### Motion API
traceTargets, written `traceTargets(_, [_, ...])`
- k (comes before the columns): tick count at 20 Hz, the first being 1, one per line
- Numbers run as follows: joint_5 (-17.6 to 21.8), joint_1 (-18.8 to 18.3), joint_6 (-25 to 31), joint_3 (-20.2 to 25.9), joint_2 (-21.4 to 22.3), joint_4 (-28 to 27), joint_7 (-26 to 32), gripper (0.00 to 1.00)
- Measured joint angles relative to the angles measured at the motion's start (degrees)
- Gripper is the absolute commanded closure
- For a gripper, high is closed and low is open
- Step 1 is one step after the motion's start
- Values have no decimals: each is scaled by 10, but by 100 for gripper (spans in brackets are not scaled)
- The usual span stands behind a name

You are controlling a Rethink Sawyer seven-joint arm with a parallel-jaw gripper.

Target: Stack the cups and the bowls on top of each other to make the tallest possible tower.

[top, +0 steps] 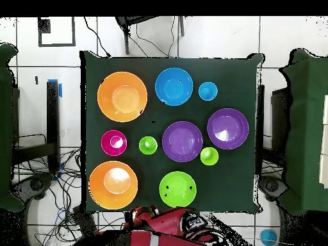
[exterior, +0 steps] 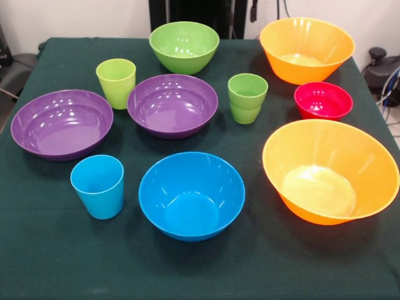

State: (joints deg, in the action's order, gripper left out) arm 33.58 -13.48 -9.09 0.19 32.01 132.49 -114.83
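Note:
All the bowls and cups stand apart, upright, on the dark green tablecloth [exterior: 37,250]; no tower is in view. Two orange bowls [exterior: 306,49] [exterior: 330,170] sit on the right with the small red bowl [exterior: 323,100] between them. At the back is the green bowl [exterior: 184,45], and two purple bowls [exterior: 172,104] [exterior: 61,123] lie centre and left. The blue bowl [exterior: 191,194] is in front, next to the sky blue cup [exterior: 98,185]. The yellow-green cup [exterior: 116,81] and the ridged green cup [exterior: 247,97] flank the centre purple bowl. Only the folded red arm [top: 168,225] shows, off the table's edge.
Cables [top: 61,186] and dark equipment lie on the floor around the table. Open cloth runs along the front edge [exterior: 200,275] in the front view.

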Motion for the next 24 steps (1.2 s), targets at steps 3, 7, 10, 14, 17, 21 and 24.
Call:
traceTargets(3, [-3,14,-8,2,-2,0,0,0])
traceTargets(7, [-8,23,-15,6,-2,0,0,0])
traceTargets(10, [-13,29,-20,9,-2,0,0,0])
traceTargets(14, [-24,33,-31,14,-2,0,0,0])
traceTargets(17, [-28,34,-37,15,-4,0,0,0])
traceTargets(21, [-28,36,-45,15,-14,0,0,0])
traceTargets(24, [-28,39,-54,15,-30,-3,0,0])
